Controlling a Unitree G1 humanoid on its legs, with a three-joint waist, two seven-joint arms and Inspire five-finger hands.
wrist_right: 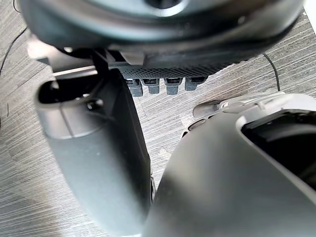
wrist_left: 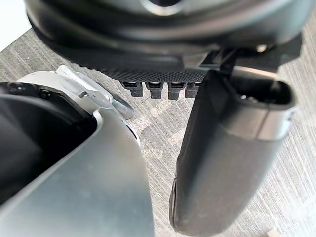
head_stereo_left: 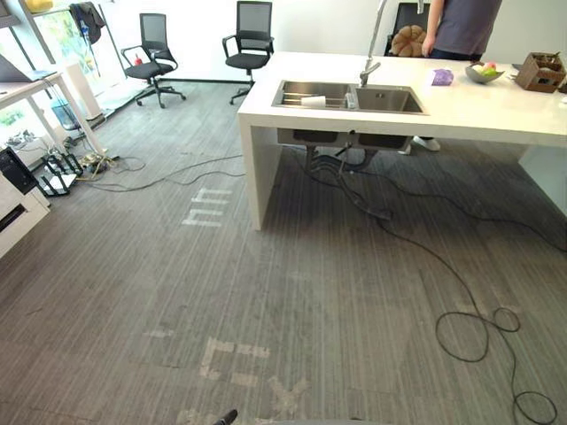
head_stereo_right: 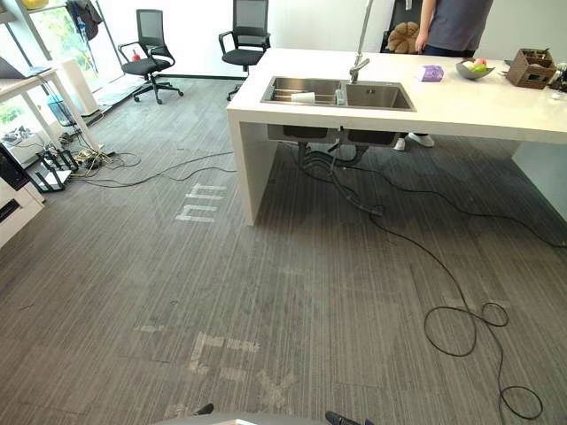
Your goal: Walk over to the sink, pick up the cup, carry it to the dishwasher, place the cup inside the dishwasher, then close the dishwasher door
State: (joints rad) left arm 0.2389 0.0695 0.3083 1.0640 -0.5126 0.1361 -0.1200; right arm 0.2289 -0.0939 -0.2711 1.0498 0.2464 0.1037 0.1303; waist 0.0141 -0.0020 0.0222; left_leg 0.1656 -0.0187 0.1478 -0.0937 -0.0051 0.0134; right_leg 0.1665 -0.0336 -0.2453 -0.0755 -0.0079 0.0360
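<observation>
Left hand (wrist_left: 232,148) and right hand (wrist_right: 98,163) hang loosely open, empty; cup (head_stereo_left: 314,102) seems to lie sideways in distant sink (head_stereo_left: 394,100), so a misjudged approach could bump the counter (head_stereo_left: 496,111) or roll it.

I see the cup (head_stereo_left: 314,102) far ahead of me, small and white, and it looks to be lying on its side in the left basin of the sink (head_stereo_left: 391,100), around the middle of that basin. The sink is a stainless steel double basin sunk flush into the white tabletop (head_stereo_left: 461,113), close to the tabletop's left end. Its right basin is bare, and a tall tap (head_stereo_left: 368,69) rises from its far rim.
</observation>
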